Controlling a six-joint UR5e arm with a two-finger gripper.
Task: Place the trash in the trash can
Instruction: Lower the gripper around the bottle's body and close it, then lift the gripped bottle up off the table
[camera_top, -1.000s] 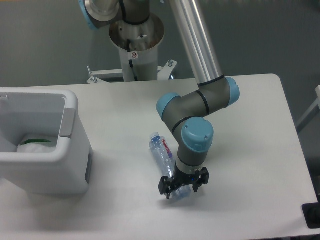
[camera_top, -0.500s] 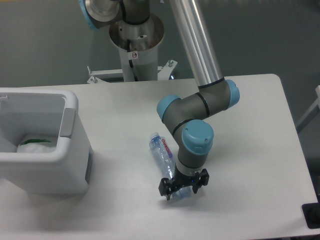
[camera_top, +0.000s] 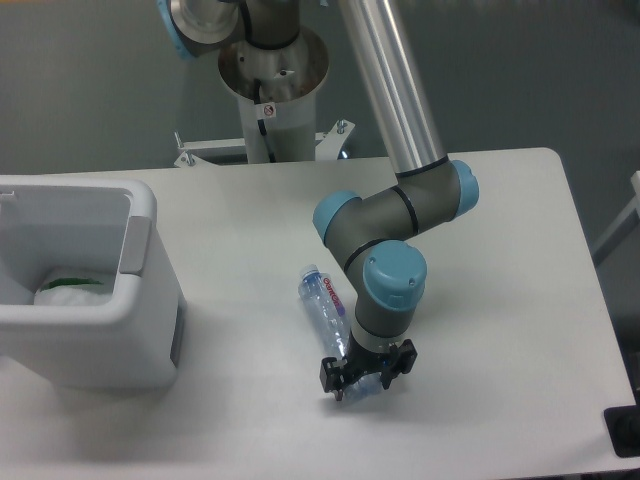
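The bottle (camera_top: 335, 325) is found lying flat on the worktop (camera_top: 500, 300), its long axis running diagonally from the cap end at upper left toward the base at lower right. The end effector (camera_top: 365, 377) is set directly over that lower base end, pointing down, with its two black fingers seen on either side of the clear plastic. The fingers appear to straddle the bottle across its long axis; whether they are already pressed against it or merely bracketing it cannot be told from this view.

The trash can (camera_top: 150, 300) is placed well to the left of the end effector, at the worktop's left edge, with its open top facing up. The pouch (camera_top: 72, 290) is already seen inside it, resting at the bottom. The coming move is judged to hinge on the grip at the base end, since the longer part of the bottle will hang off to one side when lifted.

The bottle is of thin, clear, ribbed plastic with a red-and-blue label near its neck; it is likely light and easily squeezed. The trash can is of smooth, boxy white plastic with rounded corners and a grey side handle. The worktop is matte, pale and flat.
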